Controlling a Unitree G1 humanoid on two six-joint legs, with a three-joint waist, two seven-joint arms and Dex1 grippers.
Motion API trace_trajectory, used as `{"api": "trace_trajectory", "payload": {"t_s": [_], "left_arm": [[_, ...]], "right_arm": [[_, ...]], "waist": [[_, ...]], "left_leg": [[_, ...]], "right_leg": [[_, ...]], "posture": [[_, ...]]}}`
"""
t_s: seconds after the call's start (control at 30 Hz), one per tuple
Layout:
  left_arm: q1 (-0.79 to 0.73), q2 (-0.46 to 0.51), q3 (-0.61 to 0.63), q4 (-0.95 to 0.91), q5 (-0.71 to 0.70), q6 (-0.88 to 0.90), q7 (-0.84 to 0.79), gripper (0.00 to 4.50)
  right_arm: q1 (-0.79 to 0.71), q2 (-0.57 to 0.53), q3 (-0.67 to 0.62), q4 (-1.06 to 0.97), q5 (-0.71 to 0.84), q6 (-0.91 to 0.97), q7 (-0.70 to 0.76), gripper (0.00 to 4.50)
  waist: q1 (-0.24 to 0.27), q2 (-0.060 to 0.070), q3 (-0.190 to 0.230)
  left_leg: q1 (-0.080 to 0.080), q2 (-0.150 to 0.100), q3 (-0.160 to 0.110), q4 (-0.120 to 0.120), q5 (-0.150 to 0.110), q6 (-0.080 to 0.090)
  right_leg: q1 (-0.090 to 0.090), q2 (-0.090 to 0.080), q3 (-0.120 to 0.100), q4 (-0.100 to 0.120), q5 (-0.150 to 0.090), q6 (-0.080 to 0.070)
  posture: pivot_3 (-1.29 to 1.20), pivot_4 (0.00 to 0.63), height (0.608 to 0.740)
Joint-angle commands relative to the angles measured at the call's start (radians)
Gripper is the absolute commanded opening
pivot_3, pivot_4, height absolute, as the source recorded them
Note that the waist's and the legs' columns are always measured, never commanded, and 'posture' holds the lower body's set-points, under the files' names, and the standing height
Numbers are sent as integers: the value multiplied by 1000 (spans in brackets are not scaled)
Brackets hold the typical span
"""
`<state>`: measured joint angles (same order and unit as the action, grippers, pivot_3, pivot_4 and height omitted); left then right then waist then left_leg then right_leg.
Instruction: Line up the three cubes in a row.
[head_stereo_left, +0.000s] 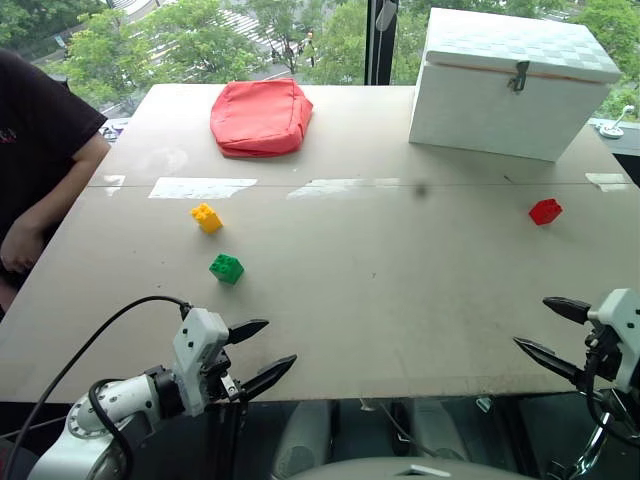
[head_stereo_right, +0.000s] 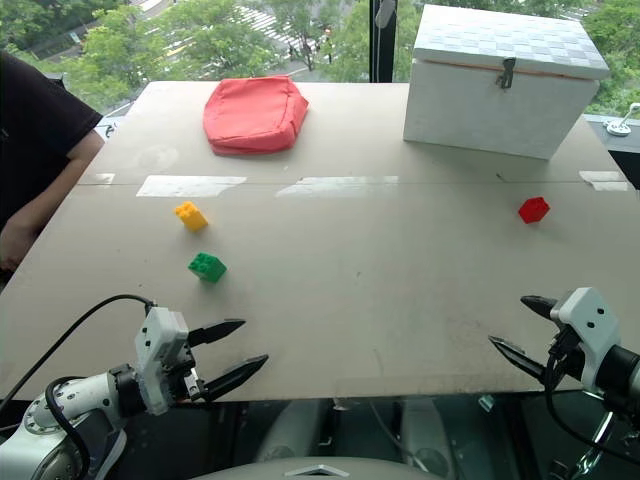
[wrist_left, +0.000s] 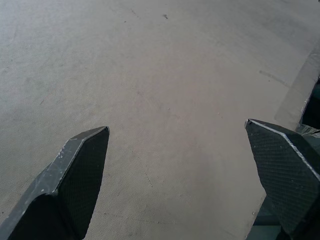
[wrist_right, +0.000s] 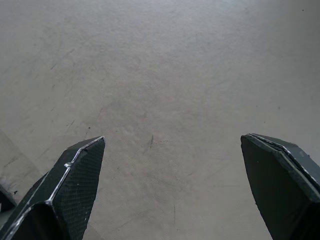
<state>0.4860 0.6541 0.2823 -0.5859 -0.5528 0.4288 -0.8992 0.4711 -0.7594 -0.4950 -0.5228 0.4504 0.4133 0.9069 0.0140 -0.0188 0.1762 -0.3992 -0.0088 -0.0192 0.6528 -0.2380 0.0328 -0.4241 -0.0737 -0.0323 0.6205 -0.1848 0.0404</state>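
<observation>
Left gripper (head_stereo_left: 264, 352): we see its two black fingers spread wide and empty, hanging over the near edge of the table (head_stereo_left: 400, 300), pointed inward across the board.
Right gripper (head_stereo_left: 550, 329): likewise spread and holding nothing, at the near right edge, angled toward the middle.
Yellow brick (head_stereo_left: 206, 217): on the left half of the table, well ahead of the left gripper.
Green brick (head_stereo_left: 226, 268): just nearer to us than the yellow one, the two close but apart.
Red brick (head_stereo_left: 545, 211): alone on the right side, well apart from the other two, in front of the white latched box (head_stereo_left: 510, 85).
Other items: a red pouch (head_stereo_left: 260, 116) lies at the far edge; a person's arm (head_stereo_left: 40, 190) rests at the left.
Task status: we judge no row formed yet; the red brick is the outlier.
Reason for posture: we judge both arms wait wide open, each ready for the bricks on its own side.
</observation>
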Motion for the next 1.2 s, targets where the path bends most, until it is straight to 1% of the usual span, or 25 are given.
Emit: {"api": "trace_trajectory", "payload": {"t_s": [0.03,0.07,0.1,0.13,0.2,0.27,0.33,0.4,0.47,0.53,0.6,0.67,0.77,0.87,1.03,1.2], "left_arm": [[-53,-1,8,-29,-54,22,28,4456],[-103,-9,9,-44,-95,60,62,4456],[-161,-14,6,-60,-139,104,99,4456],[-219,-14,1,-75,-185,147,126,4456],[-310,-4,-14,-97,-250,205,156,4456],[-405,14,-54,-111,-262,239,174,4456],[-516,15,-102,-111,-286,281,196,4456],[-601,11,-149,-112,-293,296,198,4456],[-671,-4,-190,-108,-292,305,208,4456],[-731,-27,-224,-95,-302,313,214,4456],[-772,-43,-248,-83,-297,311,214,4456],[-792,-52,-268,-81,-288,309,215,4456],[-811,-71,-289,-78,-277,304,221,4456],[-812,-81,-295,-85,-278,304,233,4456],[-802,-75,-285,-93,-283,303,230,4456],[-791,-59,-284,-101,-268,286,212,4456]], "right_arm": [[-69,22,2,-75,34,78,-106,4500],[-132,51,18,-111,64,148,-195,4500],[-211,56,46,-146,67,237,-280,4500],[-304,39,79,-169,41,352,-365,4500],[-472,9,124,-157,21,549,-470,4500],[-627,-14,152,-87,53,667,-491,4500],[-775,-64,237,27,-17,722,-532,4500],[-895,-92,301,165,-52,807,-554,4500],[-996,-128,381,328,-92,800,-527,4500],[-1116,-147,478,533,-157,742,-492,4500],[-1220,-141,550,725,-217,677,-463,4500],[-1288,-132,595,861,-259,623,-436,4500],[-1410,-80,626,1093,-313,523,-418,4500],[-1497,-41,638,1273,-357,434,-394,4500],[-1574,-13,633,1460,-407,333,-362,4500],[-1620,11,620,1579,-439,259,-344,4500]], "waist": [[0,0,0],[0,0,0],[-1,0,0],[-2,1,1],[-2,1,1],[-1,-1,0],[2,-1,1],[4,-2,1],[3,-2,1],[-1,-2,1],[-5,-2,1],[-9,-1,1],[-16,-1,1],[-23,-1,1],[-25,-1,1],[-26,-1,1]], "left_leg": [[0,0,0,0,0,0],[0,0,0,0,0,0],[0,2,0,0,0,0],[0,2,0,1,0,0],[0,3,1,1,0,0],[1,2,4,1,1,1],[0,0,5,1,1,5],[-4,-2,5,0,1,6],[-5,-4,8,1,1,7],[-7,-4,9,1,0,8],[-8,-5,12,1,0,9],[-8,-5,13,1,-1,10],[-8,-5,13,1,-1,10],[-7,-5,13,1,-1,10],[-7,-5,13,1,-1,10],[-6,-5,13,1,-1,10]], "right_leg": [[0,0,0,0,0,0],[0,0,0,0,0,0],[0,0,0,0,0,0],[0,0,0,0,0,0],[-1,0,0,0,0,0],[0,3,0,0,0,0],[-1,3,1,0,1,0],[-4,3,1,0,2,-2],[-4,3,2,0,3,-4],[-5,3,2,-3,3,-3],[-5,3,4,-5,3,-3],[-5,3,5,-5,4,-1],[-6,3,4,-5,5,1],[-5,4,4,-4,6,1],[-5,3,4,-2,6,1],[-5,3,6,-2,6,1]], "posture": [[0,150,740],[0,150,740],[0,150,740],[0,150,740],[0,150,740],[0,150,740],[0,150,740],[0,150,740],[0,150,740],[0,150,740],[0,150,740],[0,150,740],[0,150,740],[0,150,740],[0,150,740],[0,150,740]]}}
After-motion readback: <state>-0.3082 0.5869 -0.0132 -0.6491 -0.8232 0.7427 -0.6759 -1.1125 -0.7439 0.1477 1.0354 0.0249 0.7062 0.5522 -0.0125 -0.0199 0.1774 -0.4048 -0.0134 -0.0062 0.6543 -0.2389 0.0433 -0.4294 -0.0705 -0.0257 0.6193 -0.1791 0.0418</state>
